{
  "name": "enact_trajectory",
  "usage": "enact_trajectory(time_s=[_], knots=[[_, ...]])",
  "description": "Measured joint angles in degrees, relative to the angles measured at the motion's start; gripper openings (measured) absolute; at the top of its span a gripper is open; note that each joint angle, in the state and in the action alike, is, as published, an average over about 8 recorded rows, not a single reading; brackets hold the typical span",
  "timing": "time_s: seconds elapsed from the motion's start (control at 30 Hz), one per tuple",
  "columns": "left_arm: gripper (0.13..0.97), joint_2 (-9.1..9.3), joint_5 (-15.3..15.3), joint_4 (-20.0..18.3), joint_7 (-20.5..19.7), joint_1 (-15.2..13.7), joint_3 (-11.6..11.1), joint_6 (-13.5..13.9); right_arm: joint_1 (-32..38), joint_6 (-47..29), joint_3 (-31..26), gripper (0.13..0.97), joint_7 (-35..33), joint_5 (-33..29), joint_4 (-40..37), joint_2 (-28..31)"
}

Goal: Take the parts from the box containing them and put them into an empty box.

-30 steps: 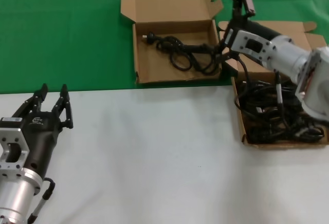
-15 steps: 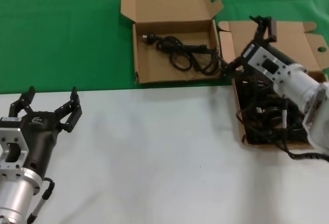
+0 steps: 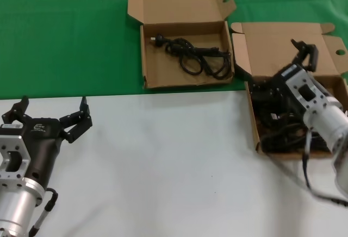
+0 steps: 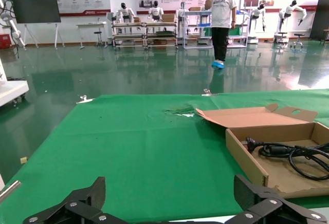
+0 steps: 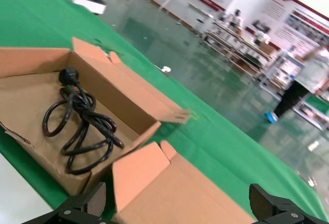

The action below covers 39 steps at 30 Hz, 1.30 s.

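parts (image 3: 283,125): tangled black cables, heaped in the wide, low-walled cardboard box (image 3: 254,122) at the right edge of the desk (image 3: 163,166), where white top meets green cloth (image 3: 65,36). lid hinged back onto the cloth. squarer, deeper box (image 3: 145,66) sits just beside it toward the middle of the far edge, on the cloth, lid open; one coiled black cable with plug (image 3: 190,56) lies on its floor. boxes close, corners nearly touching; contact hard to judge.

right pincer (image 3: 277,66) over the far part of the wide box, above the cable heap, fingers spread apart, holding nothing. one fingertip (image 3: 307,49) reaches up over the lid.

left pincer (image 3: 51,117) parked over the white desk near the left edge, fingers wide apart, empty, well apart from both boxes.
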Motion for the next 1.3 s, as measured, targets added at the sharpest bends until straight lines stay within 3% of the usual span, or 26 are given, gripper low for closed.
enact_trajectory(time_s=[0.33,1.03,1.3], knots=[[0.930,0.00,0.0,0.0,0.0,0.0,0.0,0.0,-9.9,5.1,0.5,0.966,11.2,0.3,11.9,1.5],[0.966,0.00,0.0,0.0,0.0,0.0,0.0,0.0,-30.7,15.7,1.4,0.966,34.5,0.9,36.8,4.5],[0.966,0.00,0.0,0.0,0.0,0.0,0.0,0.0,-33.6,17.1,1.5,0.966,37.8,1.0,40.2,4.9]])
